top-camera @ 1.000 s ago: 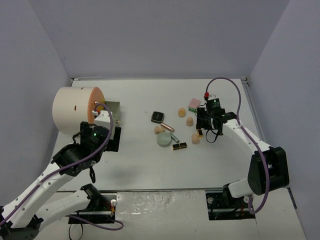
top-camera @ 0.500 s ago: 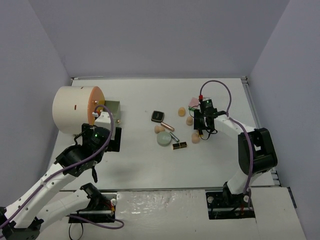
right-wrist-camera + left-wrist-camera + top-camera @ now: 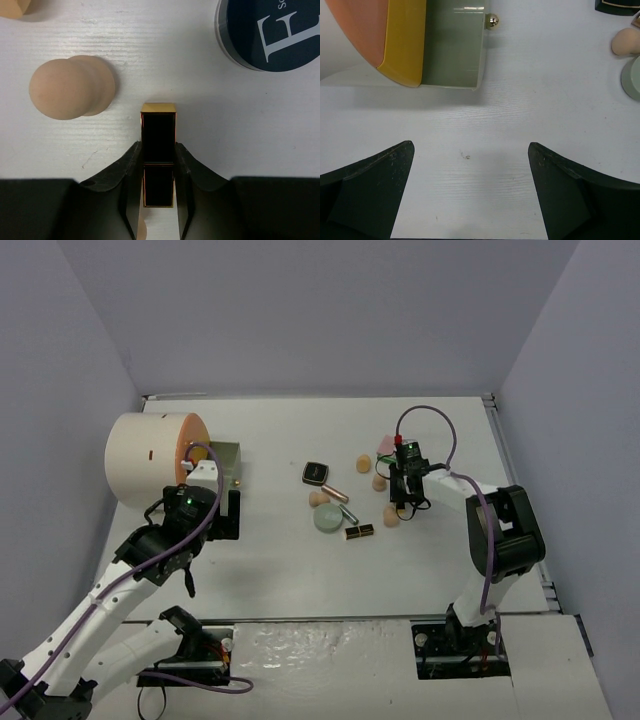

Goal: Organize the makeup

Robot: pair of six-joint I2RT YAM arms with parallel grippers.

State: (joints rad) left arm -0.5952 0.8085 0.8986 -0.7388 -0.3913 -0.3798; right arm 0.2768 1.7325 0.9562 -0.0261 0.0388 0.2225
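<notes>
Makeup lies loose across the middle and right of the flat white table [image 3: 290, 430], and none of it looks sorted yet. Largest by far is the cream cylinder with an orange front [image 3: 145, 458] at the left. An olive-green box [image 3: 452, 45] with a small brass knob stands out at its foot, probably where the makeup is meant to go.

The left gripper [image 3: 470, 150] hangs just in front of that box, fingers spread wide with nothing between them, well apart from the scatter. It seems parked there to stay out of the other arm's way.

Among the cosmetics, the pale green disc [image 3: 327, 519] and the black square compact [image 3: 316, 473] sit near the centre, and the pink square pad [image 3: 388, 446] lies farthest back. A dark round compact with white lettering [image 3: 272, 32] lies to one side of the right arm's work. A peach egg-shaped sponge [image 3: 70, 90] rests on the other side, near but not touching.

Between those two, the right gripper [image 3: 158, 147] pinches a black-and-gold lipstick [image 3: 158, 125] by its long sides, low on the body, gold end pointing away. The lipstick lies flat on the table. Gripping across its narrow width suits a slim, slippery case and leaves the neighbours undisturbed. The pick looks only just begun, with the lift not yet made.
</notes>
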